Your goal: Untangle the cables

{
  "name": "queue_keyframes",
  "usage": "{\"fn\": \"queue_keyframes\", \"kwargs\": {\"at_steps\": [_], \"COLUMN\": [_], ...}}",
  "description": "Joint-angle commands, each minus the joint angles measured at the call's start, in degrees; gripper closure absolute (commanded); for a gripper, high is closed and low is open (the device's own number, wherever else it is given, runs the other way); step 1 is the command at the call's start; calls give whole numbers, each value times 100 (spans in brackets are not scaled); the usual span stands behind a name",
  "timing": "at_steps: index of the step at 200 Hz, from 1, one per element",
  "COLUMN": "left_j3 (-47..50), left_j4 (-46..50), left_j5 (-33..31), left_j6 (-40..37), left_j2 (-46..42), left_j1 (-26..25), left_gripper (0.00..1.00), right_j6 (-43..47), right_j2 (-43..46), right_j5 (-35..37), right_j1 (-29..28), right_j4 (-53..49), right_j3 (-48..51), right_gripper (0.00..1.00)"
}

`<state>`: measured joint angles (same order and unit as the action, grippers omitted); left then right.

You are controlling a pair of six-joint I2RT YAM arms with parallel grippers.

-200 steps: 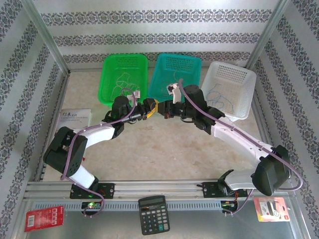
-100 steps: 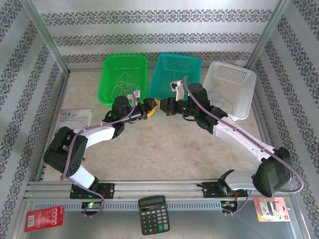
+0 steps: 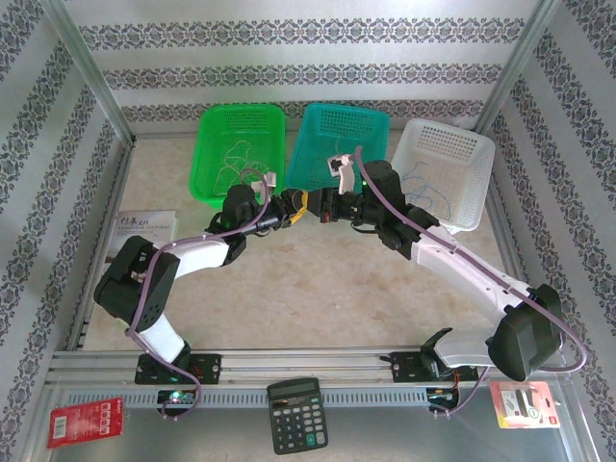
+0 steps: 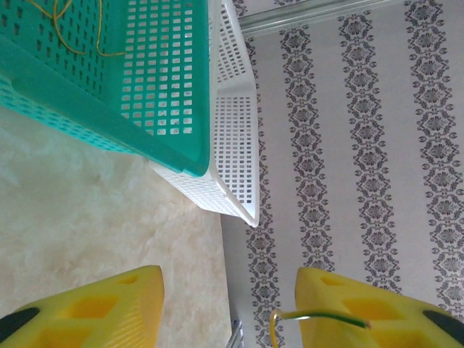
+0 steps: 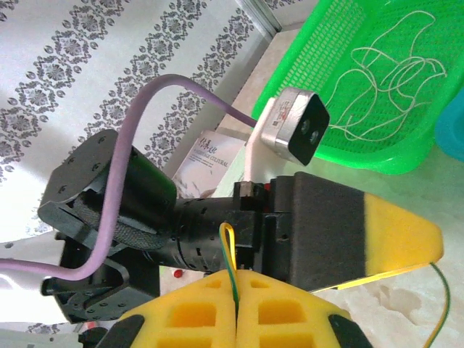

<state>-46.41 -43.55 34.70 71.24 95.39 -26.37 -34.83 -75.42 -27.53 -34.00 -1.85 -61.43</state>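
White arms (image 3: 472, 274), purple cords (image 5: 177, 78)

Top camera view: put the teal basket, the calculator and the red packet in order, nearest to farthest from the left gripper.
Measured from the left gripper:
1. the teal basket, just behind it at the back centre of the table.
2. the calculator, on the near edge, in the centre between the arm bases.
3. the red packet, in the near left corner.
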Motion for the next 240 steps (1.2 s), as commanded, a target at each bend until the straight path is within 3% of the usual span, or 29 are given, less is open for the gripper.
{"fn": "queue_keyframes", "kwargs": {"at_steps": [1,19,78,109,162,240], "left_j3": [-164,-205,-241,24,815,781], "left_j4": [-569,-651,-1045,-1020,-931,-765], "left_j5": [-68,-86,-61,-68,-267,-393], "left_j6": [132,164,347,250,91,5], "left_j2": [128,211,436,303,-58,-252], "left_j1": [-110,-116,-137,-134,-136,-124], "left_gripper": [52,59,100,100,100,98], "right_j6": [-117,-162,-227,-257,-417,-358], "right_j2": [114,157,255,333,449,-271], "right_j5": [-102,-112,-78,19,536,907], "right_j1": [-57,-50,11,336,1445,1764], "right_j4": [226,266,317,287,263,360], "right_j3": [74,100,202,250,298,-370], "right_gripper": [100,100,100,100,100,100]}}
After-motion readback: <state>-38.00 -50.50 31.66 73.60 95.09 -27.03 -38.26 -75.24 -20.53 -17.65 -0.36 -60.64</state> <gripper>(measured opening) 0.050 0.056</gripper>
